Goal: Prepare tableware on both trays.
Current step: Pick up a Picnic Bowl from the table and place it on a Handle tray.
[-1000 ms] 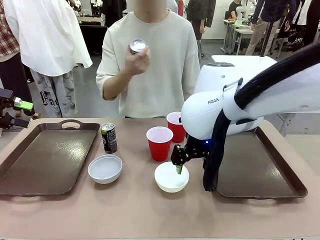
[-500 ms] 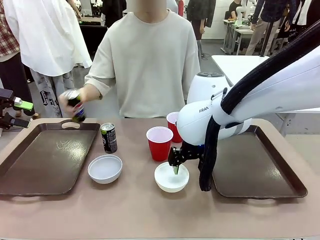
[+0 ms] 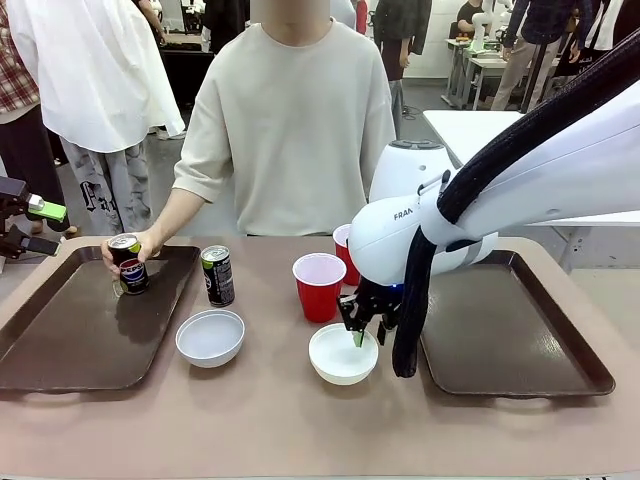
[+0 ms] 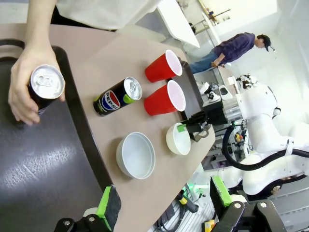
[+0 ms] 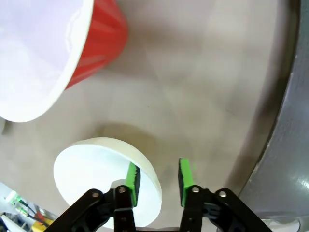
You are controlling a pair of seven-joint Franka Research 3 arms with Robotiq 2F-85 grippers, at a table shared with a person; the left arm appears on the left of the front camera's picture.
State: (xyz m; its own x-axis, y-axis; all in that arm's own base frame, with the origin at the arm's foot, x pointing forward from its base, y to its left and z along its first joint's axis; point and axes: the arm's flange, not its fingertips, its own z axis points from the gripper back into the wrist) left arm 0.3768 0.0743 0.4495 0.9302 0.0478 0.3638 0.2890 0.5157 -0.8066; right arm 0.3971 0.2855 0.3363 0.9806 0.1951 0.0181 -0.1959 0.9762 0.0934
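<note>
A person's hand sets one dark soda can (image 3: 128, 263) (image 4: 43, 87) upright on the left tray (image 3: 70, 340) (image 4: 43, 169). The other can (image 3: 217, 275) (image 4: 117, 95) stands on the table beside that tray. Two red cups (image 3: 319, 286) (image 3: 346, 250) stand mid-table, with one white bowl (image 3: 210, 337) (image 4: 136, 155) in front of them to the left. My right gripper (image 3: 362, 326) (image 5: 158, 178) is open, its pads straddling the rim of the second bowl (image 3: 343, 355) (image 5: 96, 181). My left gripper (image 3: 30, 215) (image 4: 164, 200) hangs open above the left tray's outer side, holding nothing.
The right tray (image 3: 510, 335) (image 5: 289, 121) lies bare just right of my right arm. One red cup (image 5: 72, 48) stands close behind the gripped-at bowl. The person stands at the far edge, with one arm reaching over the left tray.
The person brought the can down from chest height onto the left tray. My right gripper shifted slightly left at the bowl's rim. My left gripper stayed put.
</note>
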